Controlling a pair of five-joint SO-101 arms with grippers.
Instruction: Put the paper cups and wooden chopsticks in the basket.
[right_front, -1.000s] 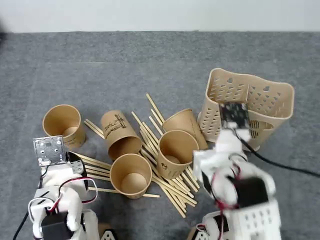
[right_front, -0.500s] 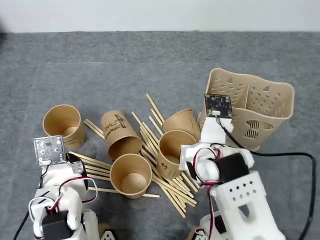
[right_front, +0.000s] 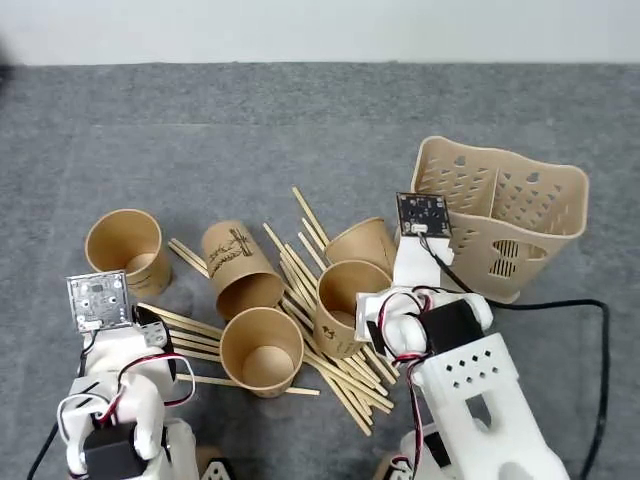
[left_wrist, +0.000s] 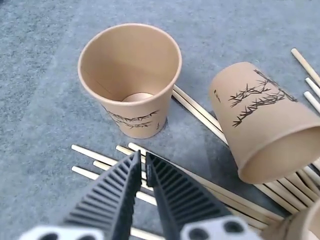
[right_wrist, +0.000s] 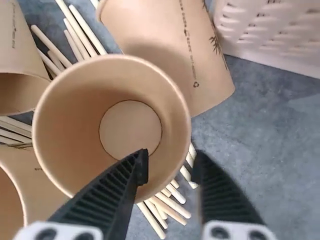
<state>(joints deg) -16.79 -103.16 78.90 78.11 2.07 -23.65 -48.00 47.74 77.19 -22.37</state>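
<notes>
Several brown paper cups lie among scattered wooden chopsticks (right_front: 325, 320) on grey carpet. One upright cup (right_front: 349, 300) stands in the middle. My right gripper (right_wrist: 170, 157) is open astride that cup's rim (right_wrist: 110, 135), with one finger inside and one outside. A tipped cup (right_wrist: 185, 50) lies just beyond it, toward the beige basket (right_front: 500, 215). My left gripper (left_wrist: 141, 159) is shut and empty, low over chopsticks (left_wrist: 100, 165), near an upright cup (left_wrist: 130, 75) and a tipped cup (left_wrist: 260, 125).
Another upright cup (right_front: 262, 350) stands near the front, between the two arms. The perforated basket wall (right_wrist: 270, 30) is close behind the right arm. Open carpet stretches across the far side and far left.
The right arm has swung left, away from the basket, and come down over the middle upright cup. The left arm has not moved.
</notes>
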